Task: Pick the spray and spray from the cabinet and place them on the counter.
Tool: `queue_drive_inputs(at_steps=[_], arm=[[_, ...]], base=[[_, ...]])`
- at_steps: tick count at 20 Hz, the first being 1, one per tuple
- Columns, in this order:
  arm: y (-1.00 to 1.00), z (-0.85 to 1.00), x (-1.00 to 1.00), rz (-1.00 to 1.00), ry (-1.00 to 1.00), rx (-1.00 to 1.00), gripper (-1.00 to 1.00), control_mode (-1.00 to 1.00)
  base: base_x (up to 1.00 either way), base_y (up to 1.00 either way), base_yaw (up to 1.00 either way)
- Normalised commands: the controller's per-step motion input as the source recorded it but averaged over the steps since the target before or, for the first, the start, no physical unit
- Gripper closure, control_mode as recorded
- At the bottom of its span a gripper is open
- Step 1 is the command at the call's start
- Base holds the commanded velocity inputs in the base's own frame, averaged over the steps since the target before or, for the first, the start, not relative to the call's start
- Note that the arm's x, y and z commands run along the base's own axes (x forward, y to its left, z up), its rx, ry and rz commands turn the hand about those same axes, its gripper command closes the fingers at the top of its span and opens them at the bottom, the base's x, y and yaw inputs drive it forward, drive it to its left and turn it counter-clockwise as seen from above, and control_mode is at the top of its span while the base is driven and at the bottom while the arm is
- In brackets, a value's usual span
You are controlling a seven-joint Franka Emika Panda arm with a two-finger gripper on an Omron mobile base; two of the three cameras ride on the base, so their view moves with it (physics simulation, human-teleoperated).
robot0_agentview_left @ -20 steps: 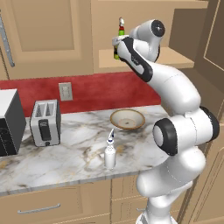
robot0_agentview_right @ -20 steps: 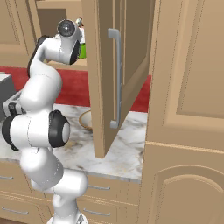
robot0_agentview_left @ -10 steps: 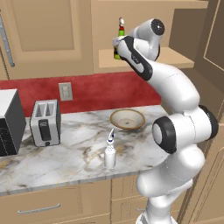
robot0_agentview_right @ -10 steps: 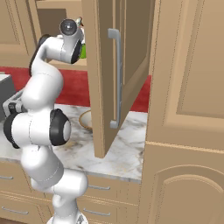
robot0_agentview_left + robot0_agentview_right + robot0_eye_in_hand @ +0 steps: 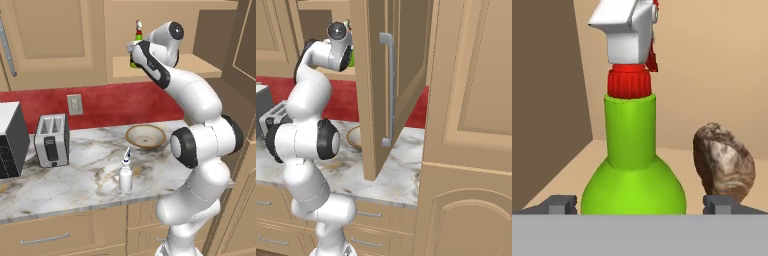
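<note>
One of two done: white spray (image 5: 125, 175) stands on the surface (image 5: 90, 165) near the bowl (image 5: 145, 136). You have the hand (image 5: 639, 204) spread wide around the green spray (image 5: 632, 165), unclamped, on the cabinet (image 5: 165, 67) shelf.

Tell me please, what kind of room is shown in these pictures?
Most likely a home kitchen, computer-rendered: a toaster stands on a marble counter, wooden cabinets hang above a red back wall, and drawers sit below.
</note>
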Motion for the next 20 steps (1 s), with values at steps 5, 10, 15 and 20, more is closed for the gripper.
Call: queue_drive_inputs(at_steps=[5,10,15,20], arm=[[0.05,-0.01,0.20,0.00,0.00,0.00,-1.00,-1.00],[0.06,-0.03,0.16,0.00,0.02,0.00,-1.00,-1.00],[0.07,-0.03,0.15,0.00,0.03,0.00,1.00,-1.00],[0.02,0.00,0.11,0.00,0.02,0.00,1.00,-1.00]], base=[[0.00,0.00,0.00],[0.00,0.00,0.00],[0.00,0.00,0.00],[0.00,0.00,0.00]])
